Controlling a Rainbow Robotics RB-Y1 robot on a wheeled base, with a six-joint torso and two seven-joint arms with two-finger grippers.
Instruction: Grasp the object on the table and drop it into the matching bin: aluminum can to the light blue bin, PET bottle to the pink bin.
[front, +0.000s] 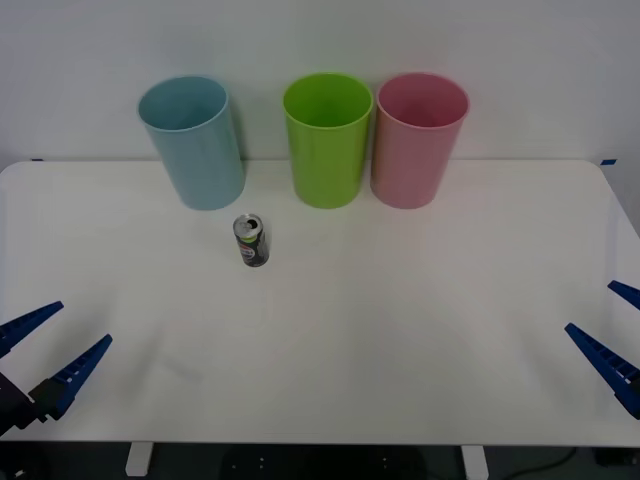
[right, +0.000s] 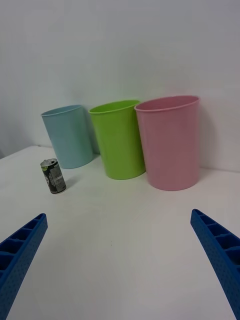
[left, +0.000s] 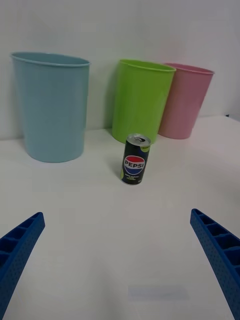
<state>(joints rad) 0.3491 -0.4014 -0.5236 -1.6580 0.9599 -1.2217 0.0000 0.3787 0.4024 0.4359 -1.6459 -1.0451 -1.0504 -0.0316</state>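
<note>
A small dark aluminum can (front: 251, 240) (right: 53, 176) (left: 135, 159) with a silver top stands upright on the white table (front: 400, 330), just in front of the gap between the light blue bin (front: 192, 142) (right: 68, 135) (left: 51, 106) and the green one. The pink bin (front: 418, 139) (right: 171, 142) (left: 184, 100) stands at the back right of the row. My left gripper (front: 45, 355) (left: 120, 265) hangs open over the table's near left corner. Open too, my right gripper (front: 615, 335) (right: 120, 265) waits at the near right edge. Both are far from the can and hold nothing.
A lime green bin (front: 327, 138) (right: 120, 138) (left: 140, 100) stands between the blue and pink bins, close against the pink one. All three bins line the table's back edge before a white wall. Bare tabletop stretches between the grippers and the can.
</note>
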